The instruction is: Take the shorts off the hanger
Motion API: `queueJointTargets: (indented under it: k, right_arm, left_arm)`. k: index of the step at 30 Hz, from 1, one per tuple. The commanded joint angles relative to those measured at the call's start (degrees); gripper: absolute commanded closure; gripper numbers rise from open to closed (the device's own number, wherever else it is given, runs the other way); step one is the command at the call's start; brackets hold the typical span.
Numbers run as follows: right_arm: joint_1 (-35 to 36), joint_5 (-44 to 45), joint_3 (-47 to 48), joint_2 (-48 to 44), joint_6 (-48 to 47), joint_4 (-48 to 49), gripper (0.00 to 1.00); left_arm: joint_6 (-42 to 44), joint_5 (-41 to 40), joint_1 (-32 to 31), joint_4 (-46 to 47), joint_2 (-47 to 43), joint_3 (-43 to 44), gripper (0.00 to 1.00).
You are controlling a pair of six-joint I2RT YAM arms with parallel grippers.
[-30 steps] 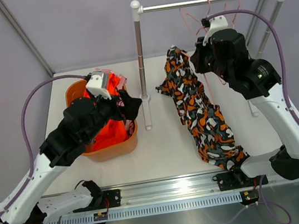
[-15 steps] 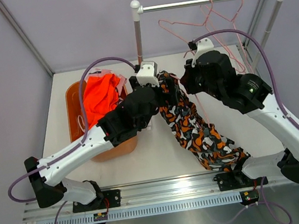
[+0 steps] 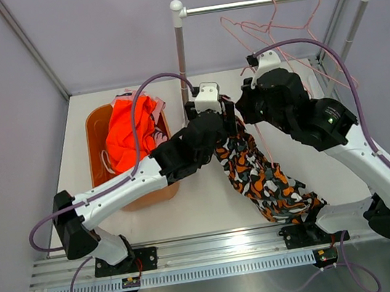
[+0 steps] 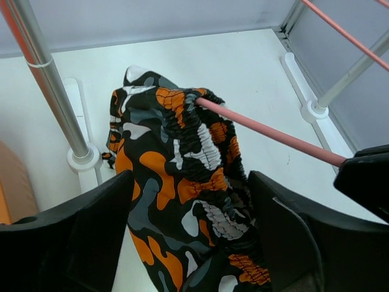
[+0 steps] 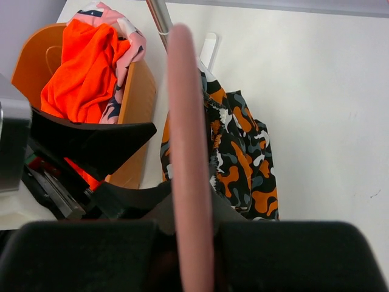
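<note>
White worktop (image 3: 208, 210): black patterned shorts (image 4: 176, 158) trail down from the pink hanger (image 4: 267, 137) clamped in the right claw (image 5: 191, 234). Left claw (image 4: 191, 237), newly arrived beside the hanger, straddles the waistband, starting to close, gripping nothing yet; gripping it is next.

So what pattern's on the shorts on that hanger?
The shorts are black with orange, grey and white blotches; left wrist view.

Silver upright rack pole (image 4: 51, 91) stands just left of the black shorts with orange-and-white pattern (image 4: 182, 158), with a narrow gap between. Pink wire hanger (image 4: 273, 135) slants out of the waistband to the right and bars that side. Orange plastic bin (image 3: 93, 143) blocks far left. White surface (image 3: 204, 203) bare in front, between bin and shorts, and behind the shorts. Silver top rail (image 3: 269, 0) overhead at back.
</note>
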Motion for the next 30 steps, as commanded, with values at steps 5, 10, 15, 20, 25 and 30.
queueJointTargets:
  k: [5, 10, 15, 20, 25, 30]
  right_arm:
    - [0.8, 2.5, 2.9, -0.4, 0.0, -0.1, 1.0]
    - [0.8, 2.3, 2.5, -0.6, 0.4, -0.2, 1.0]
    - [0.8, 2.6, 2.6, -1.2, 0.4, -0.8, 1.0]
    - [0.9, 1.4, 3.2, -1.9, 0.6, -1.9, 1.0]
    - [0.9, 0.6, 2.9, -3.3, 0.1, -2.8, 1.0]
    - [1.2, -1.3, 1.8, -4.3, 0.1, -3.0, 1.0]
  left_arm:
    - [1.9, -6.2, -0.1, 4.9, -2.3, -0.4, 0.51]
    - [3.8, -5.1, 1.1, 4.6, -2.7, -0.1, 0.84]
    - [3.2, -3.1, 2.6, 4.4, -3.2, -0.8, 1.0]
    - [3.0, -1.1, 6.9, 4.7, -2.5, -0.4, 1.0]
    - [2.4, 4.3, 13.8, 2.1, 1.7, 4.1, 1.0]
    - [3.8, 7.1, 15.9, 3.1, 7.6, 8.2, 1.0]
